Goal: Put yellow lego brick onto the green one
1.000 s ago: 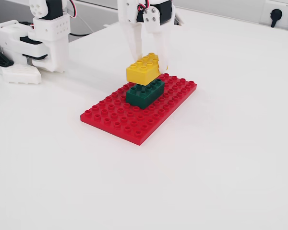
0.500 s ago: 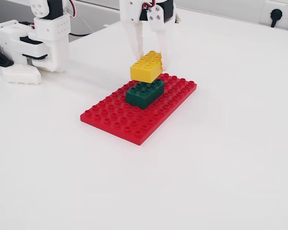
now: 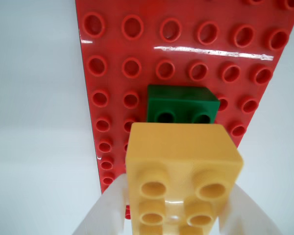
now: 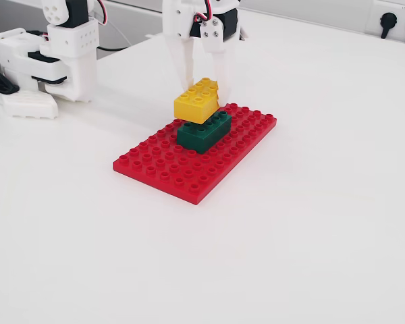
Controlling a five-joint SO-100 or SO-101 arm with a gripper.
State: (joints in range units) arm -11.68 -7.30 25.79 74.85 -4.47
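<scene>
My white gripper (image 4: 204, 86) is shut on the yellow lego brick (image 4: 197, 101), holding it tilted just above the green one (image 4: 204, 131). The green brick stands on a large red studded baseplate (image 4: 182, 177) on the white table. In the wrist view the yellow brick (image 3: 182, 174) fills the lower middle between my two white fingers (image 3: 104, 213), and the green brick (image 3: 183, 104) shows just beyond its far edge. The yellow brick sits over the green brick's far-left end; whether they touch I cannot tell.
The arm's white base and motor housing (image 4: 50, 61) stand at the table's far left. A wall socket (image 4: 389, 20) is at the far right edge. Bare white tabletop (image 4: 310, 223) surrounds the baseplate.
The gripper has carried the yellow brick down and a little left in the fixed view, bringing it closer to the green brick's top.
</scene>
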